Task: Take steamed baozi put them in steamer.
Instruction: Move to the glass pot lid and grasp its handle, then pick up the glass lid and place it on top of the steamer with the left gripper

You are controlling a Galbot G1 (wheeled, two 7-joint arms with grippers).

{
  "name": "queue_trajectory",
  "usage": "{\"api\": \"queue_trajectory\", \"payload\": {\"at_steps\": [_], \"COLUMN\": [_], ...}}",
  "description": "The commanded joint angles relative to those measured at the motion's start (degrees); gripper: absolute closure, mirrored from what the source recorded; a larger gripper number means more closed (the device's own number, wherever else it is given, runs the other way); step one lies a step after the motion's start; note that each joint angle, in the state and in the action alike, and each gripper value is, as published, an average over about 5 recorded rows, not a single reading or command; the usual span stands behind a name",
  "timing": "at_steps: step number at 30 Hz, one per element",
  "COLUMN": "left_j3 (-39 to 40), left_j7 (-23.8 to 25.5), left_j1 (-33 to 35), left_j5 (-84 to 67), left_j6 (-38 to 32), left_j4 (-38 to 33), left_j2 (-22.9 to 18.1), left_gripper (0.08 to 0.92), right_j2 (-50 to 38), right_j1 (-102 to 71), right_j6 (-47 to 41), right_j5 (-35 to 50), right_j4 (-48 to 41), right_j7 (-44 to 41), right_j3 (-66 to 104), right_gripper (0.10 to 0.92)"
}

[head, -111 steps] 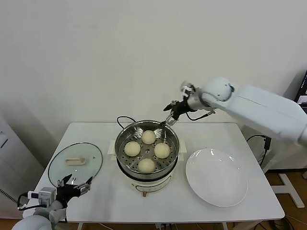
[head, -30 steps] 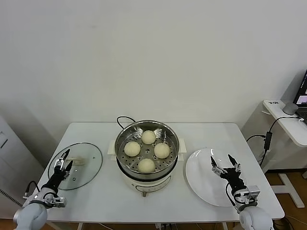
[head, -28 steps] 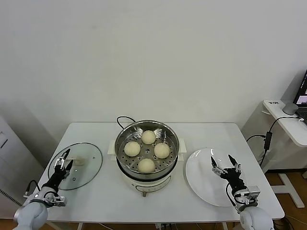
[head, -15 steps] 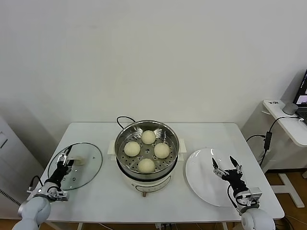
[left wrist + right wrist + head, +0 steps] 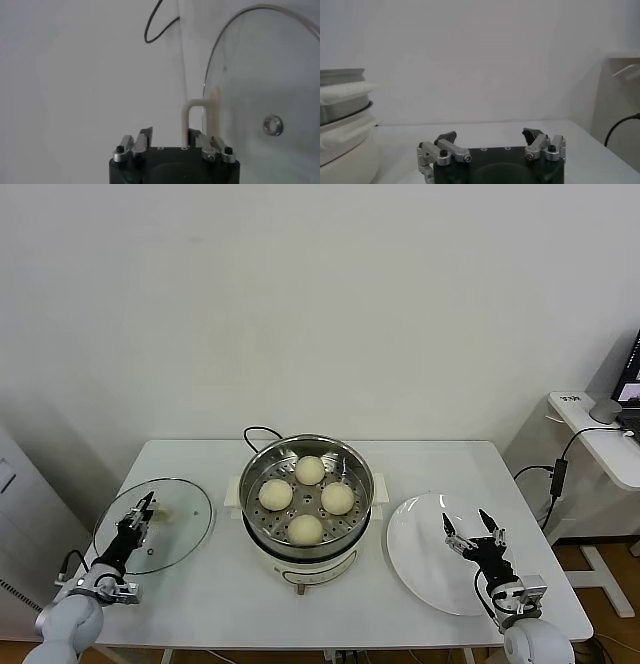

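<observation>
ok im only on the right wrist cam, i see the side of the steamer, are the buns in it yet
observer: yes, four steamed baozi sit on the perforated floor of the steamer.
operator: where's the left arm
observer: the left gripper is at the cream handle of the glass lid, at the table's left end.
operator: and whats below my gripper
observer: the right gripper is open, low over the white plate to the right of the steamer.
</observation>
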Motion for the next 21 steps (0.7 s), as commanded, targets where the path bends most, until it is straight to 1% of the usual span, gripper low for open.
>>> {"api": "queue_trajectory", "payload": {"at_steps": [1,5,8,12,15,18,21], "left_j3": [-1.0,-1.8,-2.4,-2.2,-0.9,1.5,5.5], "left_j7": [2.6,6.5,9.8,15.1,18.9,21.8,23.7], "left_j1": [1.5,2.4,2.4,2.5,2.8,3.6,3.7], "left_j5": [-6.5,-12.2,-15.8,-20.8,-23.3,-24.0,-23.9], "left_j6": [0.1,1.9,3.6,7.5,12.6,18.6,24.0], "left_j4": [-6.8,-12.6,-16.6,-22.4,-27.4,-33.8,-40.0], "left_j2": [2.7,5.6,7.7,10.8,12.5,13.3,13.4], "left_gripper": [0.710,0.829,0.886,0.894,0.894,0.894,0.894], "right_j2": [-0.2,-0.3,-0.3,-0.2,-0.2,-0.2,-0.3], "right_j1": [0.0,0.1,0.1,-0.1,-0.3,-0.3,-0.1], "right_j6": [-0.1,-0.2,-0.3,-0.3,-0.3,-0.4,-0.5], "right_j5": [0.2,0.4,0.6,0.7,0.8,0.9,0.9], "right_j4": [0.3,0.6,0.7,1.0,1.3,1.6,1.9], "right_j7": [0.0,0.0,0.0,0.0,0.0,0.0,0.0], "right_j3": [0.1,0.1,0.2,0.5,0.6,0.7,0.8], "right_gripper": [0.203,0.203,0.203,0.203,0.203,0.203,0.203]}}
